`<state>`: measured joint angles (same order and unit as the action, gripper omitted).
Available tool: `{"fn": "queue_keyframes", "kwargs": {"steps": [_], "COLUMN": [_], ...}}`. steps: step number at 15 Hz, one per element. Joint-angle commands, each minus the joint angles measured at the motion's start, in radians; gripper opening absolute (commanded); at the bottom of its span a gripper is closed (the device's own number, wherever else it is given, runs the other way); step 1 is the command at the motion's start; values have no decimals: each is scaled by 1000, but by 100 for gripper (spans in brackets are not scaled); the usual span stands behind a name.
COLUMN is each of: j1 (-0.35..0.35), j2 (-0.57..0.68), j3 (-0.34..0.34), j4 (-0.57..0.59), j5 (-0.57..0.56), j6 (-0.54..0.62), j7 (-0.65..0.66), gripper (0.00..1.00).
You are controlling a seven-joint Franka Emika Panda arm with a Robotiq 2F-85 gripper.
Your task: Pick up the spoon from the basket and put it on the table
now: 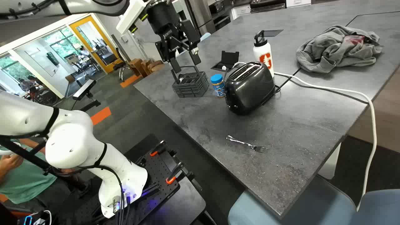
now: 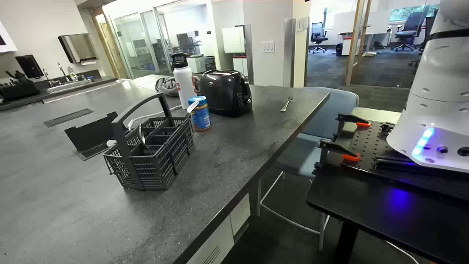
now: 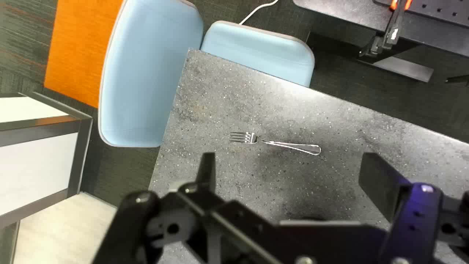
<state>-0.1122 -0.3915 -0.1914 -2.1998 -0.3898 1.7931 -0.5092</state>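
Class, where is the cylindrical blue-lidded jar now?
In both exterior views, the jar stands on the grey slab table between the dark grey lattice basket (image left) and the glossy black toaster (image right).

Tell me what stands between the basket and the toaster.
A blue-lidded jar stands between the basket and the toaster, as both exterior views show.

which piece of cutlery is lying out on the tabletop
The silvery fork, lying flat on the dark grey table, tines toward an edge; the spoon, by contrast, is inside the basket.
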Motion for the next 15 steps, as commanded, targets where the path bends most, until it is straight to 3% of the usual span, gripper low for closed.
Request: {"fn": "queue_keyframes", "kwargs": {"steps": [1, 9, 15], "j1": [5, 6, 94], "j2": [0, 6, -25], "j3": [-4, 0, 114], "j4": [2, 6, -44], "j5": [-1, 2, 113], "j6": [-3, -8, -38], "j7": [1, 12, 149], "gripper": [100, 100, 100]}}
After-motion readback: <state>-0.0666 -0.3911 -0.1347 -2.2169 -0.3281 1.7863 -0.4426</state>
